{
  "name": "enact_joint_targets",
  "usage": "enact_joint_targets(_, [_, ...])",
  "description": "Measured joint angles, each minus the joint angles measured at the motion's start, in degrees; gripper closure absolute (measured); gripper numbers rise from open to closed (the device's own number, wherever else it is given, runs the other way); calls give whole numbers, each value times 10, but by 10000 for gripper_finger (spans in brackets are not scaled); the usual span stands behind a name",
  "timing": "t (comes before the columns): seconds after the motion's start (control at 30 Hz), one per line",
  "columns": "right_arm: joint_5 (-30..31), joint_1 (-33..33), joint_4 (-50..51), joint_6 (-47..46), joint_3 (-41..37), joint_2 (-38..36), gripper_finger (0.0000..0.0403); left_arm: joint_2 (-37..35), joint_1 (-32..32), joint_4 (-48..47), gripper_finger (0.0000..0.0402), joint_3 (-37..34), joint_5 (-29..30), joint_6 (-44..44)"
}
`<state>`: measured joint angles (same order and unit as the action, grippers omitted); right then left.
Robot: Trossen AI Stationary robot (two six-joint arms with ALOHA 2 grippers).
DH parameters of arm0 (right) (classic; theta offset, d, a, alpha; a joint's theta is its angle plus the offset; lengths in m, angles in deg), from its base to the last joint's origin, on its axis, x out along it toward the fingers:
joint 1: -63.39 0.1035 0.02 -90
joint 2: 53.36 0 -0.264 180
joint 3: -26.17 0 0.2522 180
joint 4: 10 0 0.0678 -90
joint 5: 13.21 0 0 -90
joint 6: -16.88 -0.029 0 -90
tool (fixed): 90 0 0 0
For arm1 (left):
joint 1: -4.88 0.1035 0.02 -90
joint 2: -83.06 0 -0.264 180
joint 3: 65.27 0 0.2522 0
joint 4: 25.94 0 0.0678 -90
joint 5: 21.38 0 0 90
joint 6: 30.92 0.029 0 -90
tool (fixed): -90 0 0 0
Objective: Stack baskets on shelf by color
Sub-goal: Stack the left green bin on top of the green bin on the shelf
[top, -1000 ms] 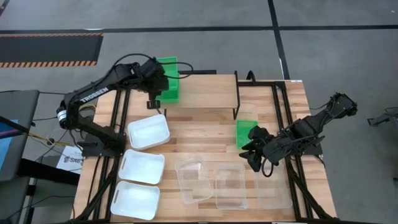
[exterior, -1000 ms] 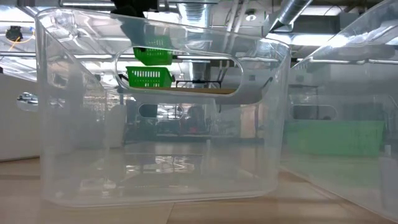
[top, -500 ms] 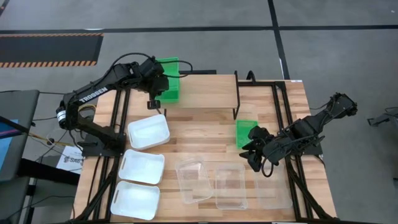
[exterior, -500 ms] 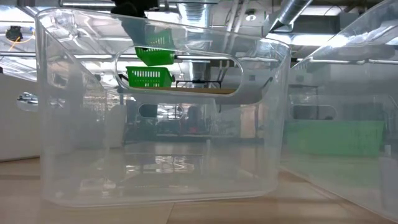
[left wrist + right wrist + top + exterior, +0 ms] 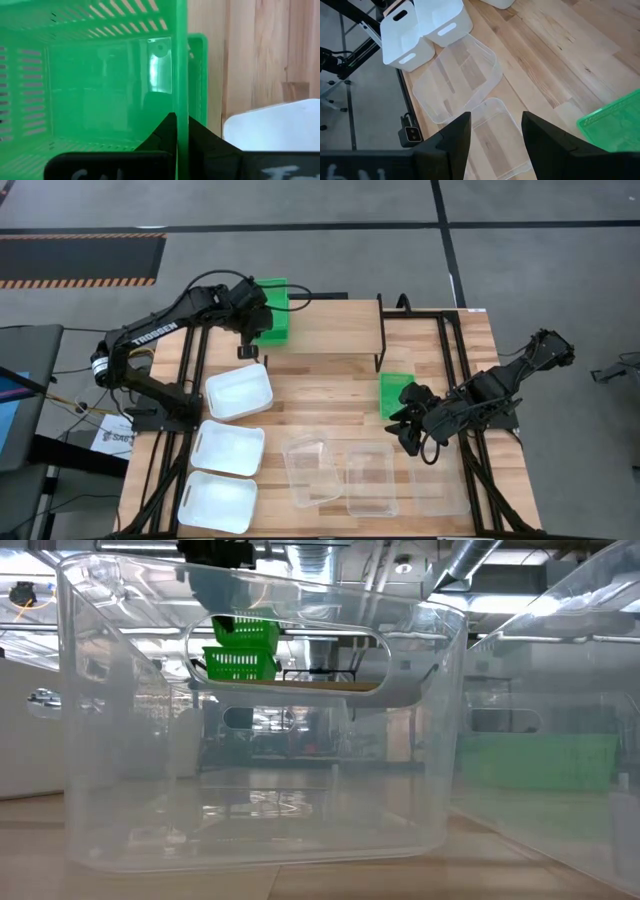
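My left gripper (image 5: 250,322) is over the left end of the shelf (image 5: 335,328) and is shut on a green basket (image 5: 272,300), which shows level in the low view (image 5: 245,632). A second green basket (image 5: 240,665) stands directly under it on the shelf board. The third green basket (image 5: 396,392) rests on its base on the table, just beside my right gripper (image 5: 408,428). That gripper is open (image 5: 495,135) and touches nothing. My left gripper holds the upper green basket by the rim of its near wall. One finger is inside the basket and one outside, coming from above and pointing down. The basket sits level, with its bottom at the rim of the lower green basket.
Three white baskets (image 5: 238,391) (image 5: 228,447) (image 5: 217,501) lie along the table's left side. Three clear baskets (image 5: 310,470) (image 5: 371,478) (image 5: 441,483) line the near edge, and one of them fills the low view. The right part of the shelf board is bare.
The green basket in my left gripper was tipped above the lower green basket. It has levelled out and come down onto that basket, and my left gripper moved down with it and stayed shut. My right arm kept still.
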<state>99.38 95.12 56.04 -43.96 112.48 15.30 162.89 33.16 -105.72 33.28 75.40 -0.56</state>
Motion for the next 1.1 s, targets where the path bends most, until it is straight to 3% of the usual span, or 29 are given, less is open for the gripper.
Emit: enact_joint_targets(1.1, [0, 0, 2, 14, 0, 0, 202, 0, -2, 14, 392, -36, -2, -4])
